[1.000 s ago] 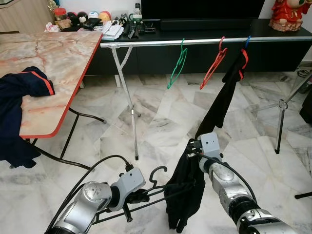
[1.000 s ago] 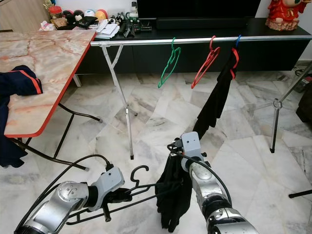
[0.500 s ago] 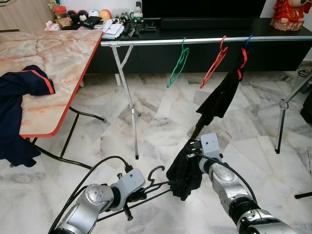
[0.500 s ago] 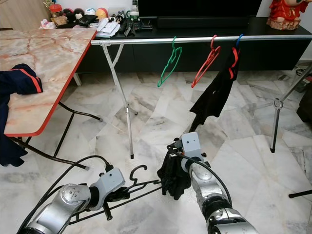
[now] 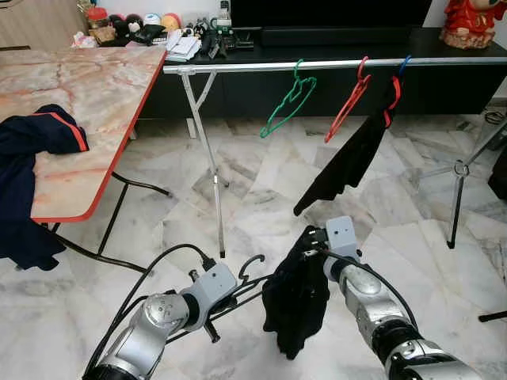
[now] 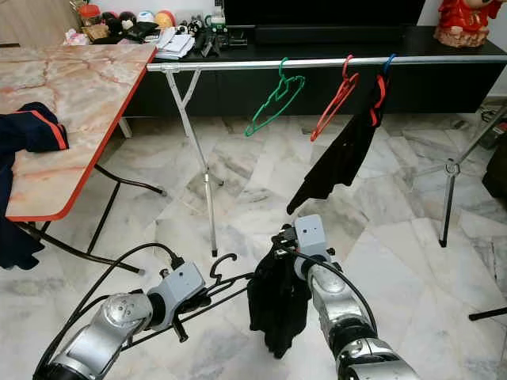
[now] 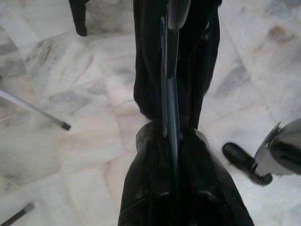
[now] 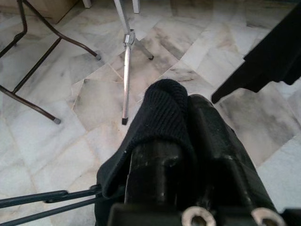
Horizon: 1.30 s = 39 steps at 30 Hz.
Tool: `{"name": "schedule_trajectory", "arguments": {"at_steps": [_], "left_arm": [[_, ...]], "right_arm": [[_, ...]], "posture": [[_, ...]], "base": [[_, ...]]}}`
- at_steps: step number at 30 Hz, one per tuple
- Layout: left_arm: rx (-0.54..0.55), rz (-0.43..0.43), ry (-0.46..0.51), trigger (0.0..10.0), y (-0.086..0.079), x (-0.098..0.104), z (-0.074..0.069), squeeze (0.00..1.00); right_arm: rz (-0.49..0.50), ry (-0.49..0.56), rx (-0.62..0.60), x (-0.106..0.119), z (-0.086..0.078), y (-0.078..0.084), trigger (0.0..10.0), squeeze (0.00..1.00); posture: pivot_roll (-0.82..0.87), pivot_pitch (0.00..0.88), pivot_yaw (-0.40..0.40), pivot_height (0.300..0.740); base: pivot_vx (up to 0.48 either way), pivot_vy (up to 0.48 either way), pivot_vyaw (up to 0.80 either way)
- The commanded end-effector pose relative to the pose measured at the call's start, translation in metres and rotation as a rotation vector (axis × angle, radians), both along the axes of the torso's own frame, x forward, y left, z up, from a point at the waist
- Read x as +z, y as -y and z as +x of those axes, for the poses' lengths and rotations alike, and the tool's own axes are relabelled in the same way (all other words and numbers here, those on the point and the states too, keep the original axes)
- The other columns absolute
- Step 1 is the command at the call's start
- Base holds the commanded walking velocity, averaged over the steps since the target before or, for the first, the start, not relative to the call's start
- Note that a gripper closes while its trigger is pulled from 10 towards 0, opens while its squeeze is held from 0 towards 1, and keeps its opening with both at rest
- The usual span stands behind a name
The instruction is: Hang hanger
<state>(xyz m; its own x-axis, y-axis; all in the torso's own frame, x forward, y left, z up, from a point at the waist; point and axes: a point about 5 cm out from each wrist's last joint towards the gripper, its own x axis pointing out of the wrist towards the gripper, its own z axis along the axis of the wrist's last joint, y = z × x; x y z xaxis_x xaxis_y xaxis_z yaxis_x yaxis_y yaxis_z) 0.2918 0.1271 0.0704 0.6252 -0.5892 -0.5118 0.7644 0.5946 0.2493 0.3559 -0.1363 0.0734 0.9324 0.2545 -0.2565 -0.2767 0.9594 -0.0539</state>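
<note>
While the left hand [image 5: 224, 299] pinches the black hanger [image 5: 245, 286], it lies nearly flat, hook up, reaching to the black cloth [image 5: 297, 305] held by the right hand [image 5: 311, 249].

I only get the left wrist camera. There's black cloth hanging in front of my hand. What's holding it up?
Observer: The right hand is pinching the top of the black cloth, next to the black hanger that your left hand grips.
Operator: Where's the pole to hang it on?
Observer: The silver rail is ahead of the robot, higher than both hands, in front of a long black cabinet.
Operator: Is stuff on it already?
Observer: Yes. A green hanger and a red hanger hang bare, and to their right hangs a black garment.
</note>
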Motion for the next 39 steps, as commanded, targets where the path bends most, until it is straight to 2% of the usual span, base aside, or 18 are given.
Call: {"name": "schedule_trajectory", "arguments": {"at_steps": [1, 4, 8, 10, 14, 17, 19, 21, 22, 24, 29, 31, 36, 39], "left_arm": [[0.004, -0.048, -0.011, 10.0, 0.001, 0.0, -0.002, 0.0], [-0.022, -0.062, -0.016, 10.0, 0.004, 0.001, -0.004, 0.0], [-0.041, -0.227, -0.046, 10.0, 0.015, 0.015, -0.007, 0.0], [-0.041, -0.233, -0.048, 10.0, 0.015, 0.016, -0.007, 0.0], [-0.051, -0.301, -0.046, 10.0, 0.019, 0.023, -0.004, 0.0], [-0.06, -0.309, -0.051, 10.0, 0.021, 0.024, -0.004, 0.0], [-0.098, -0.315, -0.077, 10.0, 0.025, 0.024, -0.007, 0.0], [-0.107, -0.317, -0.084, 10.0, 0.025, 0.024, -0.008, 0.0], [-0.127, -0.305, -0.108, 10.0, 0.025, 0.023, -0.012, 0.0], [-0.147, -0.291, -0.13, 10.0, 0.023, 0.021, -0.016, 0.0], [-0.203, -0.269, -0.21, 10.0, 0.017, 0.017, -0.029, 0.0], [-0.21, -0.266, -0.219, 10.0, 0.017, 0.016, -0.031, 0.0], [-0.2, -0.26, -0.203, 10.0, 0.016, 0.018, -0.029, 0.0], [-0.145, -0.292, -0.146, 10.0, 0.018, 0.024, -0.019, 0.0]], "right_arm": [[0.007, 0.004, 0.02, 0.0, -0.001, -0.002, 10.0, 0.0], [0.017, 0.009, 0.063, 0.001, -0.001, -0.006, 10.0, 0.0], [0.012, 0.013, 0.114, 0.003, -0.001, -0.007, 10.0, 0.0], [0.012, 0.014, 0.114, 0.003, -0.001, -0.006, 10.0, 0.0], [0.022, 0.027, 0.14, 0.008, 0.001, -0.007, 10.0, 0.0], [0.042, 0.047, 0.17, 0.013, 0.002, -0.011, 10.0, 0.0], [0.051, 0.098, 0.279, 0.023, 0.002, -0.019, 10.0, 0.0], [0.047, 0.109, 0.304, 0.025, 0.002, -0.02, 10.0, 0.0], [0.01, 0.133, 0.351, 0.03, 0.003, -0.018, 10.0, 0.0], [-0.022, 0.145, 0.37, 0.033, 0.004, -0.014, 10.0, 0.0], [-0.08, 0.147, 0.333, 0.04, 0.01, 0.005, 10.0, 0.0], [-0.083, 0.146, 0.33, 0.041, 0.01, 0.008, 10.0, 0.0], [-0.086, 0.155, 0.375, 0.042, 0.009, 0.005, 10.0, 0.0], [-0.052, 0.157, 0.438, 0.04, 0.004, -0.003, 10.0, 0.0]], "posture": [[0.01, 0.177, -0.021, 0.74], [0.0, 0.178, -0.021, 0.74], [0.0, 0.183, -0.022, 0.74], [0.0, 0.183, -0.022, 0.74], [0.0, 0.183, -0.023, 0.74], [0.0, 0.184, -0.022, 0.74], [0.0, 0.183, -0.022, 0.74], [0.0, 0.183, -0.022, 0.74], [-0.01, 0.185, -0.023, 0.74], [-0.01, 0.185, -0.024, 0.74], [0.0, 0.184, -0.027, 0.74], [0.0, 0.184, -0.027, 0.74], [0.0, 0.185, -0.026, 0.74], [-0.01, 0.187, -0.026, 0.74]], "base": [[0.0, 0.0, 0.0], [0.0, 0.0, 0.0], [0.0, 0.0, 0.0], [0.0, 0.0, 0.0], [0.0, 0.0, 0.0], [0.0, 0.0, 0.0], [0.0, 0.0, 0.0], [0.0, 0.0, 0.0], [0.0, 0.0, 0.0], [0.0, 0.0, 0.0], [0.0, 0.0, 0.0], [0.0, 0.0, 0.0], [0.0, 0.0, 0.0], [0.0, 0.0, 0.0]]}}
